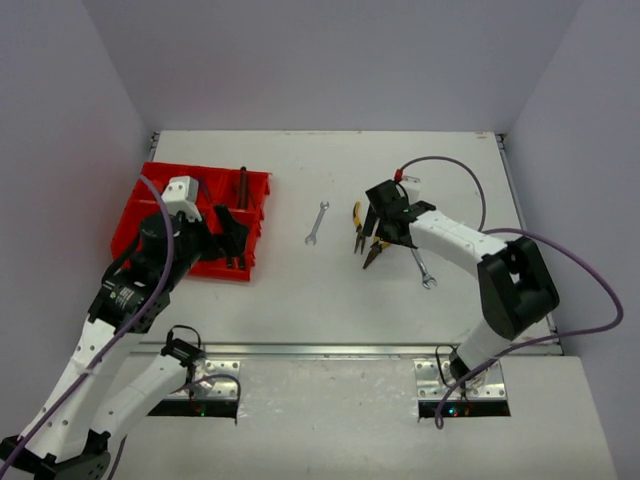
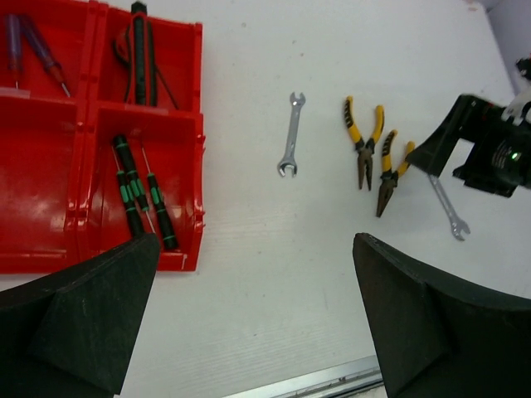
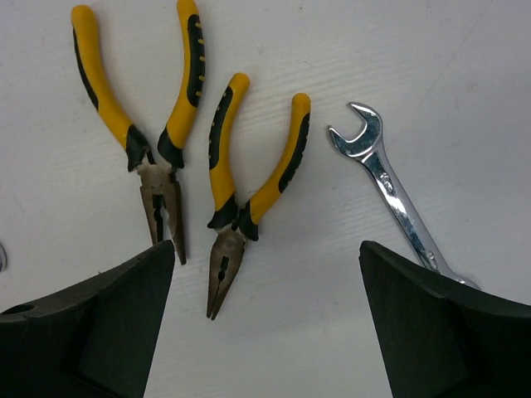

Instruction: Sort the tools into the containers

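The red organizer tray [image 1: 150, 180] sits at the left. In the left wrist view the tray [image 2: 41, 191] holds green-black screwdrivers [image 2: 137, 195], a black-handled tool [image 2: 141, 58] and blue screwdrivers [image 2: 33, 50] in separate compartments. My left gripper [image 1: 235, 240] hangs open and empty over the tray's right edge [image 2: 253, 249]. Two yellow-handled pliers [image 3: 153, 141] [image 3: 241, 199] and a silver wrench [image 3: 390, 186] lie on the table. My right gripper [image 3: 265, 257] is open and empty just above them [image 1: 385, 225]. Another silver wrench [image 1: 316, 222] lies mid-table, also in the left wrist view [image 2: 290, 135].
The white table has grey walls at the back and both sides. A metal rail [image 1: 340, 350] runs along the near edge by the arm bases. A purple cable [image 1: 450, 165] loops behind the right arm. Bare table lies between the tray and the middle wrench.
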`<action>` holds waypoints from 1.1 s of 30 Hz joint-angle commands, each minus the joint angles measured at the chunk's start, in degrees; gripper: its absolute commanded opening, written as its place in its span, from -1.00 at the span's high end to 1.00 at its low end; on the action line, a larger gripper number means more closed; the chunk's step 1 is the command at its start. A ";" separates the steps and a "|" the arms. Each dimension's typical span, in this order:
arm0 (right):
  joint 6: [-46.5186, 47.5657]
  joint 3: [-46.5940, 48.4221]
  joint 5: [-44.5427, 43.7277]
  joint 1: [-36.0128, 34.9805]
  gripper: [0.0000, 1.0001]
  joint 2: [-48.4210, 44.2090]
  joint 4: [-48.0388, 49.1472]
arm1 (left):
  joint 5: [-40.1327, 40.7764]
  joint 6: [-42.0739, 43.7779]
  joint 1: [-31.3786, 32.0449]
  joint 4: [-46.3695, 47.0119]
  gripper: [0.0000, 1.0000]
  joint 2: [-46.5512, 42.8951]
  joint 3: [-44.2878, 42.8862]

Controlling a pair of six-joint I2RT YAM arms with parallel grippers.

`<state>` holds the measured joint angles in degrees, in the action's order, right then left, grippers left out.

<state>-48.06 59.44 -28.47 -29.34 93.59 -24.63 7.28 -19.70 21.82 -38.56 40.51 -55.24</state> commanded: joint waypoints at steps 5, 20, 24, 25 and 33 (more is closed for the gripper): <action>-7.24 8.41 3.61 2.36 -0.50 10.94 -4.48 | -1.90 1.68 0.42 2.89 -1.00 -2.92 4.31; -16.88 6.12 7.34 0.67 -0.23 16.88 -4.10 | -4.01 1.77 0.42 7.99 -1.00 -1.19 7.88; -17.12 7.38 8.03 0.62 0.12 18.72 -5.01 | -3.94 1.77 0.51 8.24 -1.00 -2.34 8.10; -17.23 7.07 8.15 0.60 0.20 18.67 -4.78 | -3.94 1.77 0.51 8.24 -1.00 -2.23 8.13; -15.99 4.60 9.34 0.60 1.00 17.21 -2.32 | -4.07 1.77 0.55 8.15 -1.00 -1.49 8.04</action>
<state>-62.99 66.39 -21.29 -28.42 109.84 -29.57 3.75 -18.46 21.99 -32.84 39.02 -46.98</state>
